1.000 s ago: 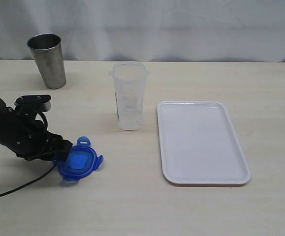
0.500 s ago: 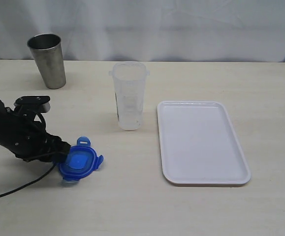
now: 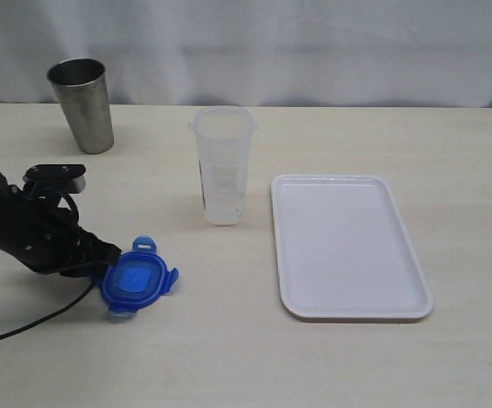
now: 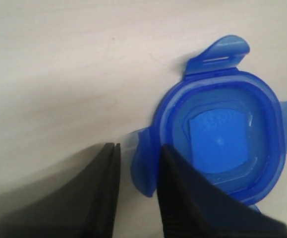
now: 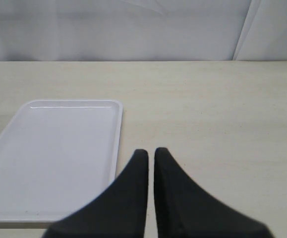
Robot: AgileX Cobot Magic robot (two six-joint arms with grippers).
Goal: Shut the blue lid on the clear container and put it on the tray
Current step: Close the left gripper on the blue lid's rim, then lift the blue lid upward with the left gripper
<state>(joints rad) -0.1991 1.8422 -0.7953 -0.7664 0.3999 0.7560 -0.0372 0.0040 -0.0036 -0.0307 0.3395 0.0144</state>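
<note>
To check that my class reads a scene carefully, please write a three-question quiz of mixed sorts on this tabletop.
1. Which part of the blue lid sits between the jaws of the left gripper?
2. True or false: the clear container stands upright beside the tray, not on it.
3. The right gripper is: A open; B shut; C holding the lid.
Key: 1 one snap tab; 2 true; 3 B.
</note>
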